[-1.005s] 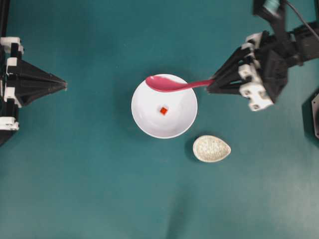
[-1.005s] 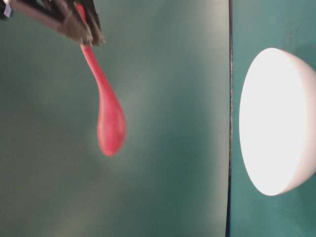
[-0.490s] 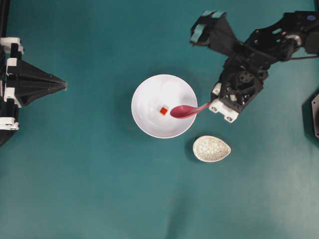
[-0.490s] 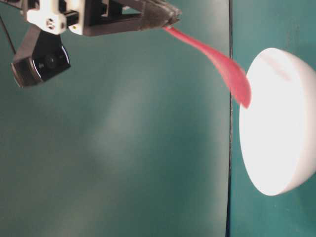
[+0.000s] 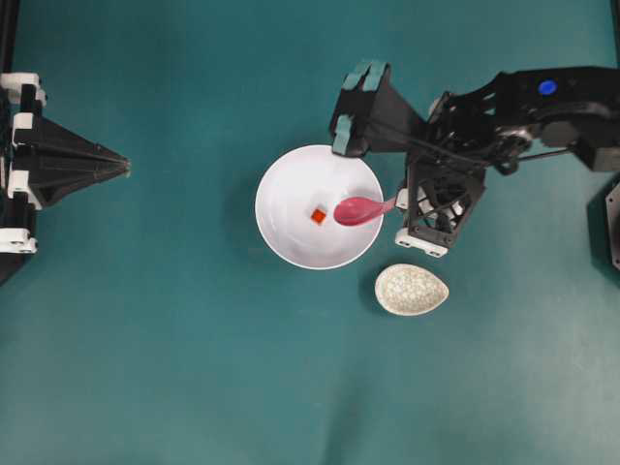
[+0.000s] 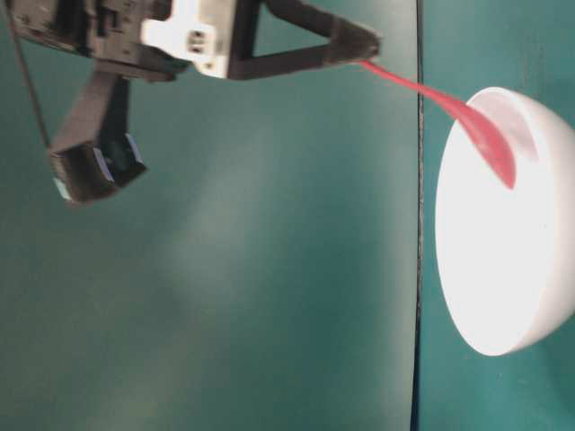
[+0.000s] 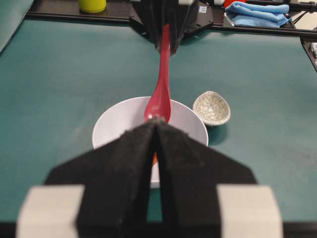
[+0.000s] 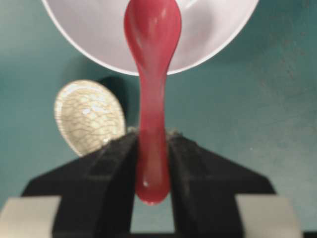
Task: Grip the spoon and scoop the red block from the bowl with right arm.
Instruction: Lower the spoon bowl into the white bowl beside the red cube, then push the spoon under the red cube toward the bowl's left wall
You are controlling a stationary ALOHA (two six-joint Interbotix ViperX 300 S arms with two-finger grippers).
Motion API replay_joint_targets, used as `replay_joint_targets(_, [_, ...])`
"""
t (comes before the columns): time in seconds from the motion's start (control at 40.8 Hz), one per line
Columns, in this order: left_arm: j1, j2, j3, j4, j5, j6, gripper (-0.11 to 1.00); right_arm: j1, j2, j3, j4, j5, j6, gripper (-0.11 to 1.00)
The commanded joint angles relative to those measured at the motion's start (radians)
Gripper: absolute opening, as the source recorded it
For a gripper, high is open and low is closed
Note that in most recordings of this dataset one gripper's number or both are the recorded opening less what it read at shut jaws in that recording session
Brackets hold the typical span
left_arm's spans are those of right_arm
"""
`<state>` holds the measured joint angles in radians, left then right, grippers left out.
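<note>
The white bowl [image 5: 281, 184] sits mid-table with the tiny red block [image 5: 318, 215] on its floor. My right gripper [image 5: 399, 203] hangs just off the bowl's right rim, shut on the handle of the pink spoon [image 5: 360, 209]. The scoop dips into the bowl, just right of the block. The right wrist view shows the spoon handle [image 8: 151, 74] clamped between the black fingers [image 8: 119, 158], and the scoop over the bowl [image 8: 208, 29]. From table level the spoon [image 6: 467, 117] slopes down over the rim. My left gripper [image 5: 124, 167] rests shut at the far left, holding nothing.
A speckled beige egg-shaped dish [image 5: 412, 289] lies just below and right of the bowl, under the right arm. A black fixture [image 5: 610, 228] shows at the right edge. A yellow container [image 7: 92, 5] and a blue cloth [image 7: 257, 12] lie beyond the table's far end.
The right arm swung round and lowered, carrying the spoon from over the bowl's upper rim down into the bowl beside the block. The left arm stayed still.
</note>
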<state>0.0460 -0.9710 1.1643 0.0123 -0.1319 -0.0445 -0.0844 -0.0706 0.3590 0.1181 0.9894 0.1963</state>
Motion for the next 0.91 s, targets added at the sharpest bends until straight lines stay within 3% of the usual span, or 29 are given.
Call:
replay_joint_targets(0.0, [0.003, 0.003, -0.023, 0.002, -0.011, 0.002, 0.00, 0.000, 0.005, -0.034, -0.014, -0.012, -0.003, 0.24])
replay_joint_targets(0.564, [0.003, 0.002, -0.025, 0.002, -0.012, 0.008, 0.00, 0.008, 0.123, -0.132, -0.023, -0.021, -0.083, 0.24])
replay_joint_targets(0.882, [0.003, 0.003, -0.025, 0.002, -0.012, 0.008, 0.00, 0.009, 0.133, -0.124, -0.023, -0.011, -0.089, 0.24])
